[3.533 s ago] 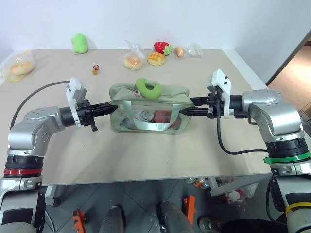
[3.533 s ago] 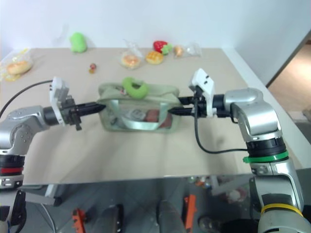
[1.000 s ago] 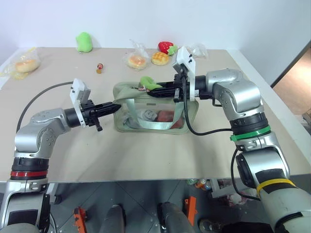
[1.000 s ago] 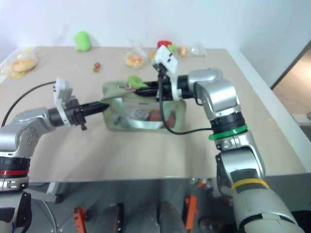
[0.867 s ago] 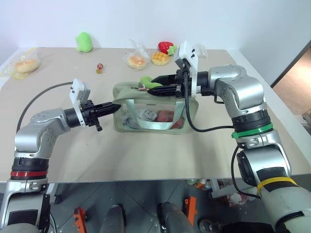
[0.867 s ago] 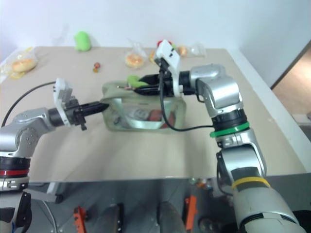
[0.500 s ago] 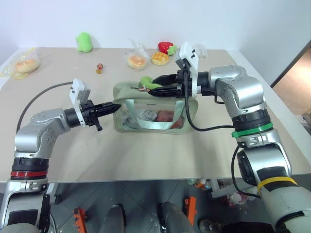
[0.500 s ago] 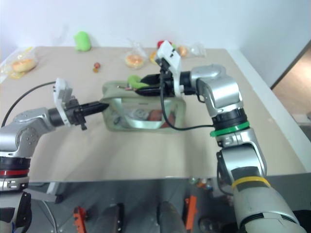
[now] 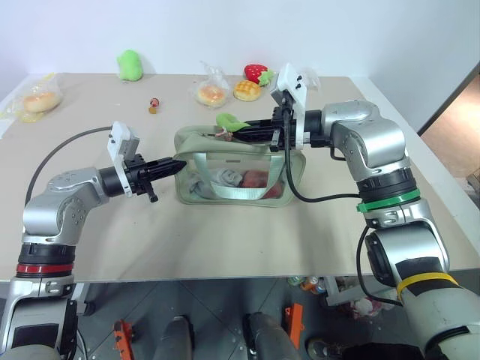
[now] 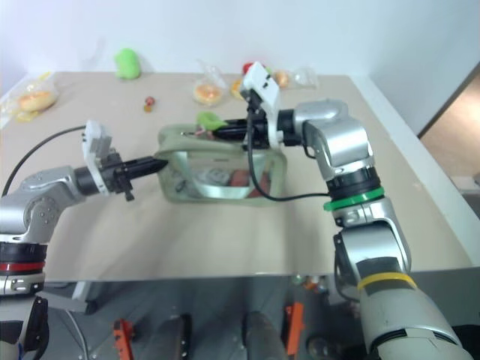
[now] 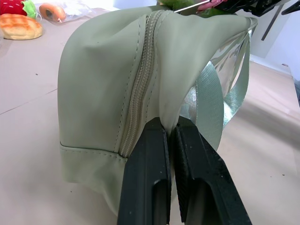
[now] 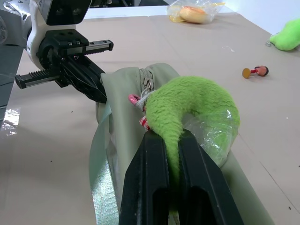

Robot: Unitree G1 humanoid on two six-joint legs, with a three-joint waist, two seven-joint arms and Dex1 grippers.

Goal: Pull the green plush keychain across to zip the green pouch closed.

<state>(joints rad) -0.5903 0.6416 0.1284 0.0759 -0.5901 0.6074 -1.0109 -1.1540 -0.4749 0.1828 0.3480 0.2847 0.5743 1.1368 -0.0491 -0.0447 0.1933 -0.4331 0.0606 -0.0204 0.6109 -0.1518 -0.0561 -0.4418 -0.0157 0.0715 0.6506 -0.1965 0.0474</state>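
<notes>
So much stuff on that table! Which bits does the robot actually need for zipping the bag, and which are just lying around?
In use:
- green pouch, its end pinched by the left gripper
- green plush keychain, pinched by the right gripper

Lying about:
- loose green plush
- strawberry toy
- bagged toy breads
- small figure

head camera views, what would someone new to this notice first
The right gripper is shut on the green plush keychain atop the green pouch at mid-table. The left gripper is pinched shut on the fabric at the pouch's left end. Toy bread packets and a strawberry lie along the far edge.
</notes>
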